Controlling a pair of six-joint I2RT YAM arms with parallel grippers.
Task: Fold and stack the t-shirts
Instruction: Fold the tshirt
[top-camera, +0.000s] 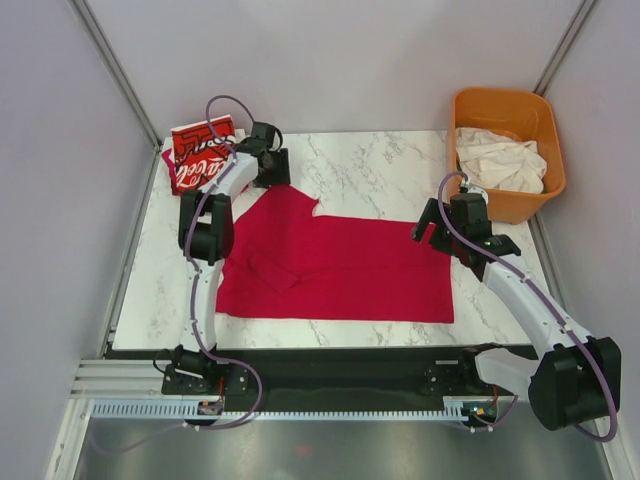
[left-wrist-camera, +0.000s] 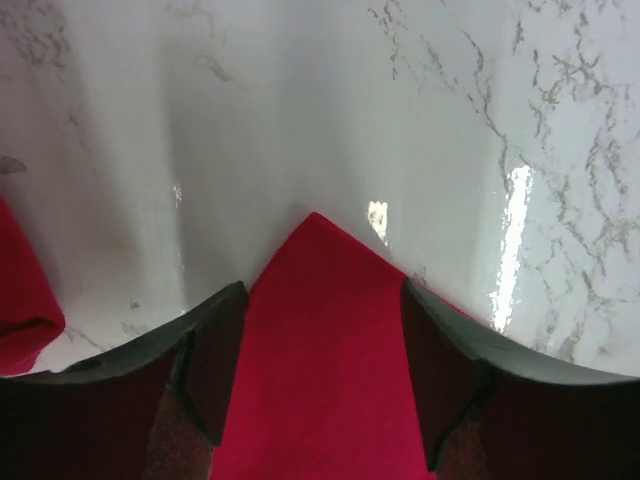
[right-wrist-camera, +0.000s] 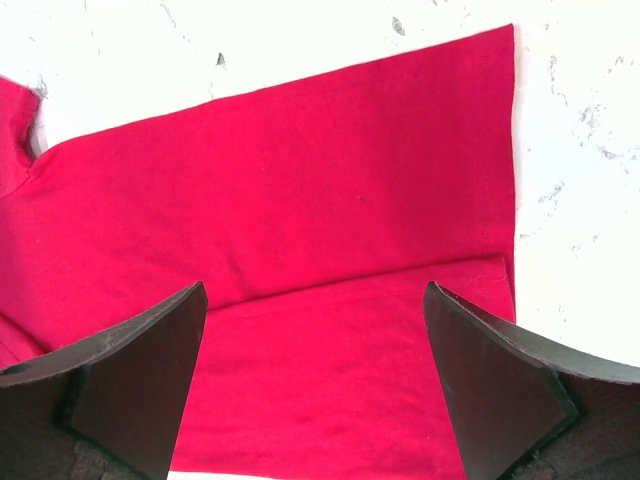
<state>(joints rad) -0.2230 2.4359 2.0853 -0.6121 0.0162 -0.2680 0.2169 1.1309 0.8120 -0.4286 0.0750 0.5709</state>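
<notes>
**Op:** The worktop (top-camera: 390, 165) is white marble-look and glossy; the left wrist view shows bright glare streaks on it. Plain grey wall panels (top-camera: 320, 50) stand on three sides, with metal framing at the corners.

**Desk:** Where is the shirt?

**Op:** The crimson t-shirt (top-camera: 350, 265) lies flat mid-worktop, with one sleeve pointing to the far left and the hem to the right. In the right wrist view an edge line runs across the cloth, which I read as a layer folded over. The Coca-Cola shirt (top-camera: 197, 152) sits folded in the far left corner. The off-white shirts (top-camera: 505, 160) are heaped in the orange tub (top-camera: 470, 105), far right.

**Desk:** Jaws?

**Op:** Both are released. The left gripper (left-wrist-camera: 322, 290) straddles the sleeve tip and grasps nothing. The right gripper (right-wrist-camera: 315, 290) hangs spread over the hem end, also empty.

**Desk:** Risks from here?

**Op:** These are my judgement only.
- If I close the left jaws on just the very tip, the thin cloth may slip out mid-fold.
- On the right, pinching only the top ply would peel the fold open.
- The slick surface may let the whole shirt slide instead of creasing.
- The left arm works close to the folded Coca-Cola shirt, so a wide swing could scuff it.
- The right arm sits near the tub, so I would watch that clearance too.
</notes>
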